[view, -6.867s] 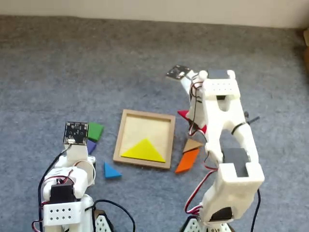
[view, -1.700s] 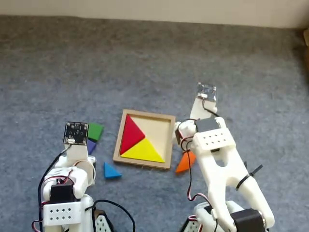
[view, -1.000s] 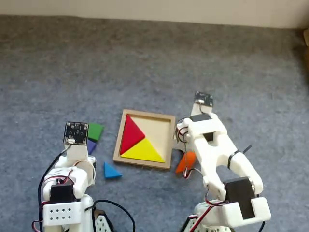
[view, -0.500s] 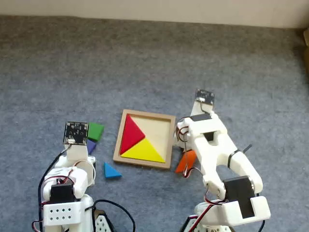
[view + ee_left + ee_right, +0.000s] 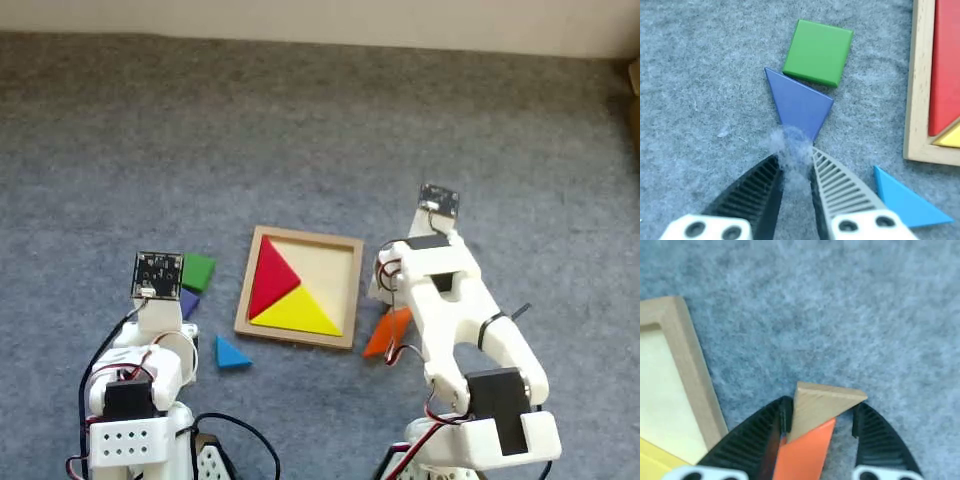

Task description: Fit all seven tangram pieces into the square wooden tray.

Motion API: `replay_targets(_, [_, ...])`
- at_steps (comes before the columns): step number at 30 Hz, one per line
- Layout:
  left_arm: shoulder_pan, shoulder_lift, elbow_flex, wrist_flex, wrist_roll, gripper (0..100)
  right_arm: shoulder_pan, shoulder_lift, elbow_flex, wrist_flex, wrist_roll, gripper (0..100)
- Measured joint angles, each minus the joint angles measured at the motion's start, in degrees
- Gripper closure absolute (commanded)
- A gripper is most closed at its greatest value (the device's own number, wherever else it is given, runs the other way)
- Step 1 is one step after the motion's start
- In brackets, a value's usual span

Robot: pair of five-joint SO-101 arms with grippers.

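Observation:
The square wooden tray [image 5: 353,292] holds a red triangle [image 5: 270,275] and a yellow triangle [image 5: 297,312]. My right gripper [image 5: 821,416] is just off the tray's right side, closing on a tan wooden triangle [image 5: 819,401] that lies partly over the orange piece [image 5: 388,332] [image 5: 805,455]. The left gripper [image 5: 795,162] is part open, with nothing between its fingers and its tips at the point of a purple-blue triangle [image 5: 799,104]. A green square [image 5: 818,51] touches that triangle. A light blue triangle [image 5: 231,353] [image 5: 905,202] lies near the tray's front left corner.
Grey carpet [image 5: 150,130] spreads out behind and beside the tray. The tray's upper right half [image 5: 325,268] is bare wood. The left arm's base [image 5: 130,420] sits at the front left, and the right arm [image 5: 465,330] reaches up from the front right.
Since the earliest frame the red triangle has gone into the tray. Over the last second the right arm shifted slightly right beside the tray. The left arm has stayed still.

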Motion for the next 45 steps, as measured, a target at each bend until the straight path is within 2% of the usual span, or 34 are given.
replay_targets(6, [0.0, 0.0, 0.0, 0.0, 0.0, 92, 1.0, 0.0, 0.0, 0.0, 2.8, 83.9])
replay_targets(12, [0.0, 0.0, 0.0, 0.0, 0.0, 92, 1.5, -0.1, 0.0, 0.0, 4.5, 92.3])
replay_targets(18, [0.0, 0.0, 0.0, 0.0, 0.0, 92, 2.0, -0.1, 0.0, 0.0, 9.0, 92.8])
replay_targets(27, [0.0, 0.0, 0.0, 0.0, 0.0, 92, 1.8, -2.3, 0.0, -0.5, 9.6, 92.4])
replay_targets(29, [0.0, 0.0, 0.0, 0.0, 0.0, 92, 1.1, -4.7, 0.0, -1.8, 9.6, 89.6])
replay_targets(34, [0.0, 0.0, 0.0, 0.0, 0.0, 92, 1.3, -7.2, 0.0, -1.5, 9.6, 74.4])
replay_targets(38, [0.0, 0.0, 0.0, 0.0, 0.0, 92, 1.2, -7.2, 0.0, -1.0, 4.9, 73.9])
replay_targets(45, [0.0, 0.0, 0.0, 0.0, 0.0, 92, -0.6, -7.5, 0.0, -1.1, 2.2, 73.9])
